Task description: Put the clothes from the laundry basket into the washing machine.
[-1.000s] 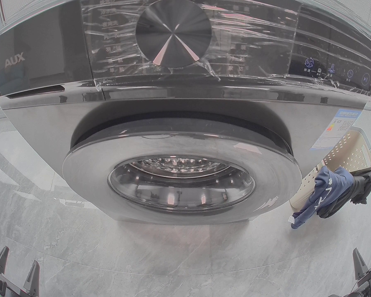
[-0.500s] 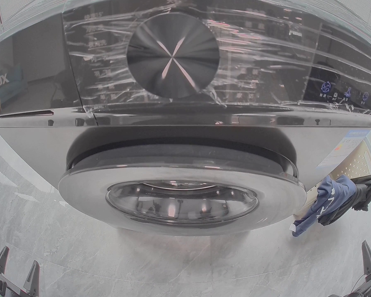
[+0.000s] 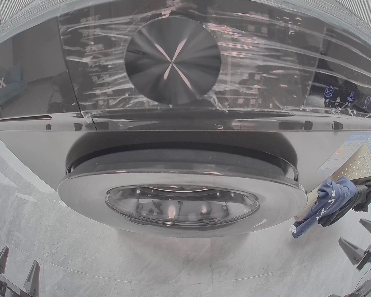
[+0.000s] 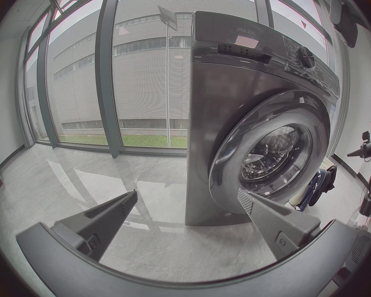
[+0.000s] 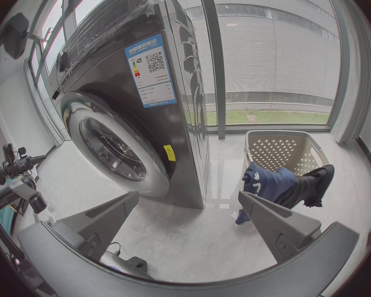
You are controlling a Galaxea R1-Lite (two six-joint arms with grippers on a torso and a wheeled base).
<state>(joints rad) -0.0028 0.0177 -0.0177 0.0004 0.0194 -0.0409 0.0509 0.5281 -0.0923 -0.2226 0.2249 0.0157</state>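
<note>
Newly shifted sideways, the right gripper (image 3: pixel 349 230) gapes open near the soft, light clothes (image 3: pixel 329 203) draped over the laundry basket (image 3: pixel 358 163) rim beyond it, probably best pinched at a fold.

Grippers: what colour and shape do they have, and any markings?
The left gripper and the right gripper are matte dark grey. Each has two wedge-shaped fingers tapering to a point, with a textured pad inside the tip and a round screw.
</note>
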